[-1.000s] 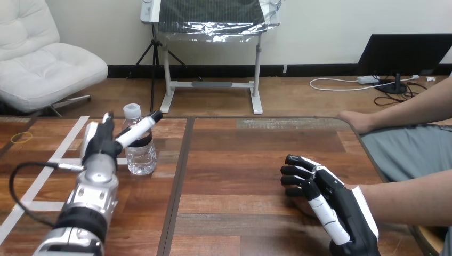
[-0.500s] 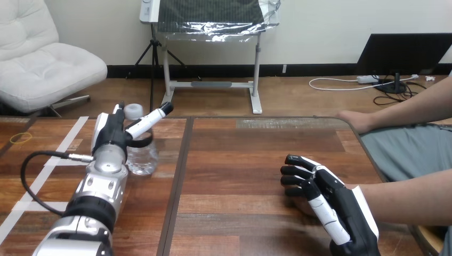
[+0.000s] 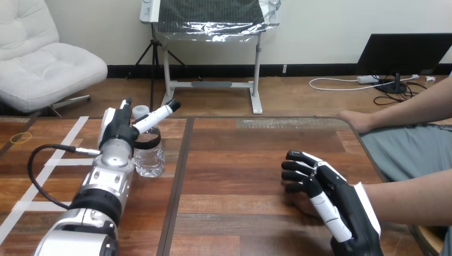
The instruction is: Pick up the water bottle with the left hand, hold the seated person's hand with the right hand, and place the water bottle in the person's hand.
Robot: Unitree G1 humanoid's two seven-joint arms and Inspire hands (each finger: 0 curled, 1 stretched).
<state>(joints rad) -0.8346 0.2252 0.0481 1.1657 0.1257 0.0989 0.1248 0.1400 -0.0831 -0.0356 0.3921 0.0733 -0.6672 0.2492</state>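
Wooden table [image 3: 240,160], white tape lines [image 3: 72,133] at left; possibly rubber band [image 3: 21,137] far left.

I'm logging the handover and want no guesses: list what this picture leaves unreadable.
1. Head view: whether the left robot hand grips the water bottle; the hand's own back hides the contact.
2. Head view: the person's hand beneath the right robot hand, nearly all covered by it, so any hold is unreadable.
3. Head view: the person's forearm, cut off by the right edge.
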